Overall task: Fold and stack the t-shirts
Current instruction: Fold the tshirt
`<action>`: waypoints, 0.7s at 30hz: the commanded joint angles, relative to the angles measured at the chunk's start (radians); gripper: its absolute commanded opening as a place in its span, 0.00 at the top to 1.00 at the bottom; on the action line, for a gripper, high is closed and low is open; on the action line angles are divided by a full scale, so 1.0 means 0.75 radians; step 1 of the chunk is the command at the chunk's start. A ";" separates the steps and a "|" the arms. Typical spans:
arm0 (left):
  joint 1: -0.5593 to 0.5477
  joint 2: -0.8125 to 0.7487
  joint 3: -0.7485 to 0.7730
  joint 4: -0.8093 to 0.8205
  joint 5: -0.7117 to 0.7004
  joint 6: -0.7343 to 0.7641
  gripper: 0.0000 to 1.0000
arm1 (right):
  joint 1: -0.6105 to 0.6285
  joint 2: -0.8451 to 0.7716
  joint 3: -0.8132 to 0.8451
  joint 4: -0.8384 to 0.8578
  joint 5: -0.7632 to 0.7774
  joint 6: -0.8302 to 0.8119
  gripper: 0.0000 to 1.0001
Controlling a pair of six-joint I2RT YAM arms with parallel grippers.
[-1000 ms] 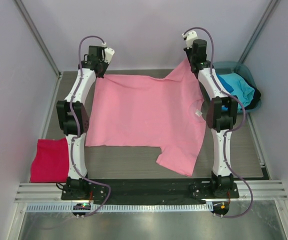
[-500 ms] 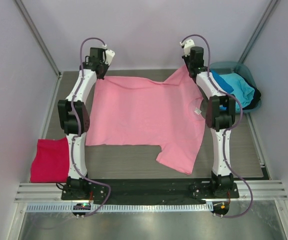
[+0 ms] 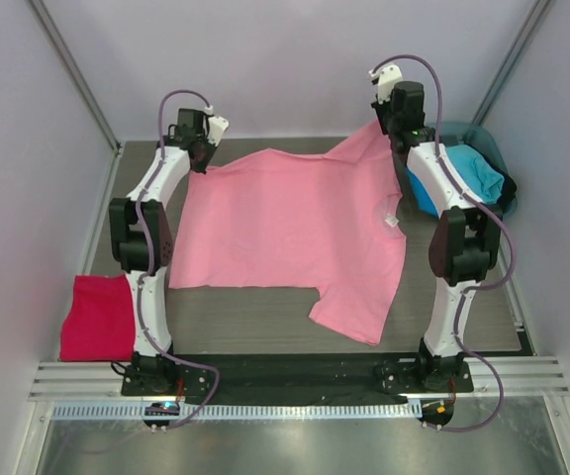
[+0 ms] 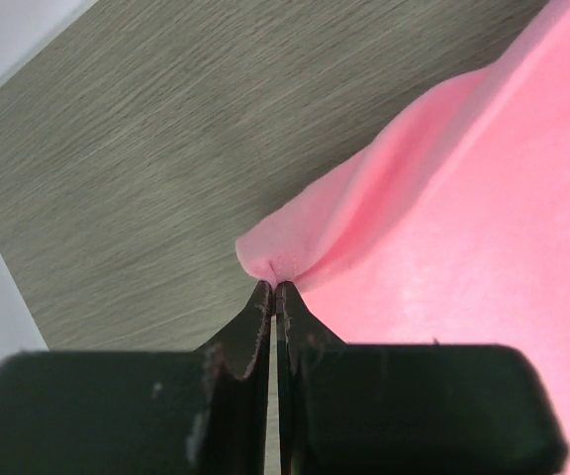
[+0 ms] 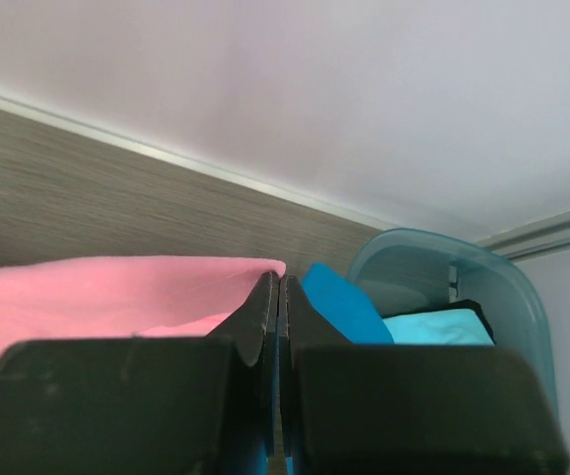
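A light pink t-shirt (image 3: pixel 295 233) lies spread over the middle of the table, one sleeve hanging toward the near edge. My left gripper (image 3: pixel 204 158) is shut on the shirt's far left corner (image 4: pixel 270 259), which bunches at the fingertips. My right gripper (image 3: pixel 389 127) is shut on the far right edge of the pink cloth (image 5: pixel 166 282) and lifts it off the table. A crimson-magenta t-shirt (image 3: pixel 98 317) lies folded at the near left. Blue (image 3: pixel 426 178) and turquoise (image 3: pixel 471 173) t-shirts sit in the tub at the far right.
The grey-teal round tub (image 3: pixel 483 139) stands at the far right beside my right arm; in the right wrist view its rim (image 5: pixel 433 247) is just beyond the fingertips. White walls enclose the table on three sides. Bare wood table (image 4: pixel 146 148) shows past the left corner.
The right gripper has moved right and back, pulling the shirt's far right corner with it. The left gripper has shifted slightly toward the shirt, and the far edge now bulges up.
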 commanded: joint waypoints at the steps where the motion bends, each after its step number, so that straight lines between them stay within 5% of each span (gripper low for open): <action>1: 0.007 -0.156 -0.028 0.069 0.040 0.017 1.00 | 0.021 -0.167 -0.078 -0.007 -0.030 0.052 0.99; 21: 0.007 -0.291 -0.267 0.011 0.005 0.017 1.00 | 0.097 -0.646 -0.530 -0.144 -0.065 0.135 0.99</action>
